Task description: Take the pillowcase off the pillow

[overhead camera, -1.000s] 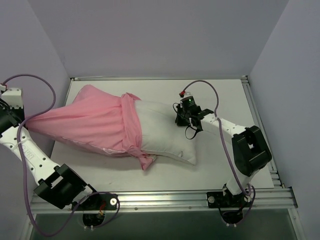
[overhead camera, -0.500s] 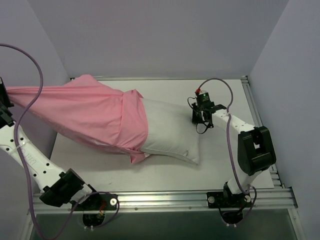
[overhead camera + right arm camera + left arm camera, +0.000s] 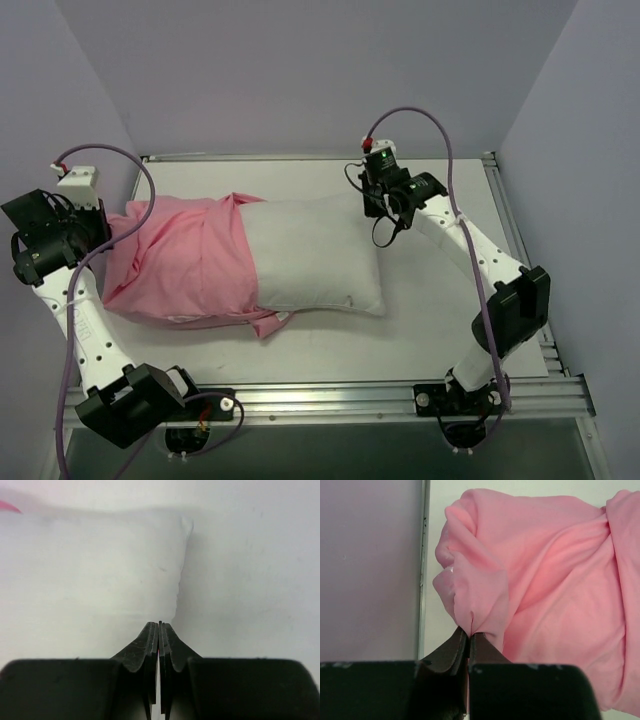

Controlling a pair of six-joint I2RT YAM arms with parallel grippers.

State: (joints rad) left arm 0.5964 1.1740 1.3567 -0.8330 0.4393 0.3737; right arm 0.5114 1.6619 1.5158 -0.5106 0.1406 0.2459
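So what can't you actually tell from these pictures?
- Top view: how far the pillow reaches inside the pillowcase; the pink fabric covers it.
- Right wrist view: whether the shut right pincer nips any pillow cloth; its own fingers hide the spot.
- Left wrist view: the pillowcase, pinched by the left pincer, runs off the right edge.

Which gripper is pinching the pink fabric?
The left gripper, shut on a fold of the pink pillowcase; the right gripper pinches the white pillow.
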